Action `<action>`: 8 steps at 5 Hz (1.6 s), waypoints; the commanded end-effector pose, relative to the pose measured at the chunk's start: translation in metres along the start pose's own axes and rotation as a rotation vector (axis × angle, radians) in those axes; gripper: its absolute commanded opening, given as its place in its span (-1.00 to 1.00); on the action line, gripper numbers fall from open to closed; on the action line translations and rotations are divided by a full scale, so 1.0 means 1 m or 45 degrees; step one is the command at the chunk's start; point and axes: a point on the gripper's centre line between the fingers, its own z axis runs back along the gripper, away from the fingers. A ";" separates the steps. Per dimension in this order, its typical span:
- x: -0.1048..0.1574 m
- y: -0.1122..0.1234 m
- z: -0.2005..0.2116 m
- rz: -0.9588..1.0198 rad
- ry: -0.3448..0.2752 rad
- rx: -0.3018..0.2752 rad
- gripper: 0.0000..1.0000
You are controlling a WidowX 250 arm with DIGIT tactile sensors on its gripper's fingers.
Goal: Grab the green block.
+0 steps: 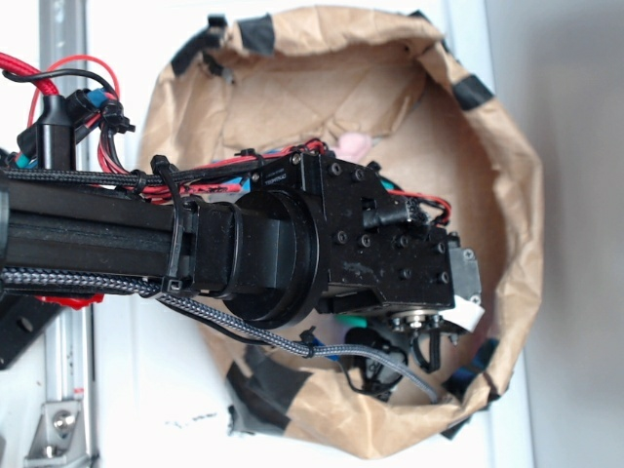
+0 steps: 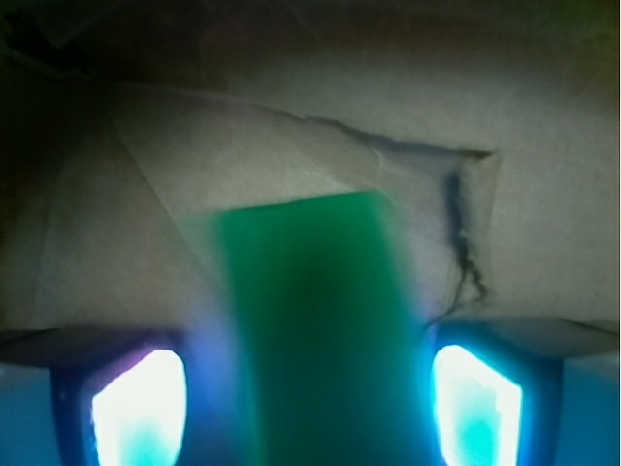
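Note:
In the wrist view the green block (image 2: pixel 310 320) fills the middle, lying lengthwise on the brown paper floor and running between my two fingers. My gripper (image 2: pixel 309 408) is open and straddles it: the left finger pad (image 2: pixel 141 408) stands a little off the block's left edge, and the right finger pad (image 2: pixel 475 408) is very near its right edge. In the exterior view the arm and wrist (image 1: pixel 390 253) reach into the paper bag and cover the block and the fingertips.
A crumpled brown paper bag (image 1: pixel 507 175) with dark tape patches walls in the work area on all sides. A pink object (image 1: pixel 356 146) lies at the bag's back. A teal patch (image 1: pixel 363 320) shows under the wrist. A creased fold (image 2: pixel 456 214) marks the floor ahead.

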 end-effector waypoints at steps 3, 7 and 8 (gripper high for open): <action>-0.012 0.022 0.030 0.087 -0.097 0.058 -1.00; -0.019 0.036 0.149 0.339 -0.115 0.191 -1.00; -0.024 0.028 0.146 0.324 -0.129 0.206 -1.00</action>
